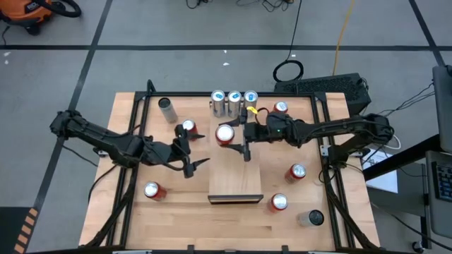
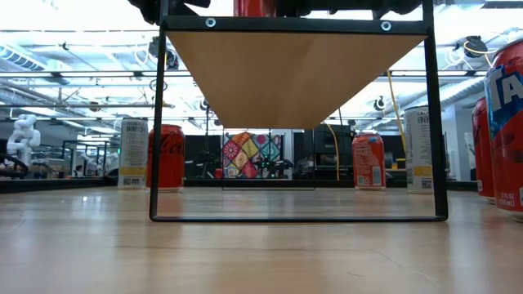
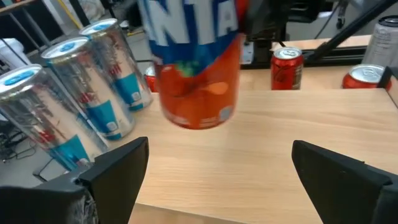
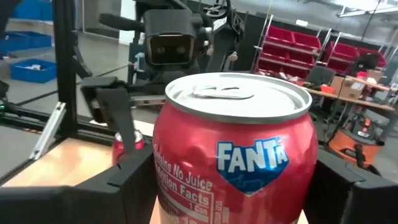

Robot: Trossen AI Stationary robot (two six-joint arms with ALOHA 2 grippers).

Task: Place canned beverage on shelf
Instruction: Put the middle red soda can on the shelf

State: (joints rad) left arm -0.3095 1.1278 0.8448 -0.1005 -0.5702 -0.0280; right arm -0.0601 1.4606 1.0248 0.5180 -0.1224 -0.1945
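Observation:
The shelf [image 1: 233,176] is a pale wood panel on a black frame [image 2: 155,122] at mid-table, with a dark edge at its near end. Three silver-and-blue cans [image 1: 234,103] stand at its far end. My right gripper [image 1: 230,135] reaches in from the table's right and is shut on a red Fanta can [image 4: 233,155] over the shelf's far half. The can also shows in the left wrist view [image 3: 198,68]. My left gripper [image 1: 192,161] is open and empty beside the shelf's left edge, facing the can. My right gripper pinches the Fanta can's side wall [image 4: 163,180] between its two fingers [image 4: 130,186], one on each side, below the rim. The fingers come in level from the table's right. The can is upright, top up; I cannot tell whether its base touches the shelf.
Loose red cans stand on the tabletop at the left [image 1: 188,127] [image 1: 152,189] and the right [image 1: 296,171] [image 1: 279,202] [image 1: 280,107]. Silver cans are at the far left [image 1: 167,109] and the near right [image 1: 311,217]. The shelf's near half is bare wood.

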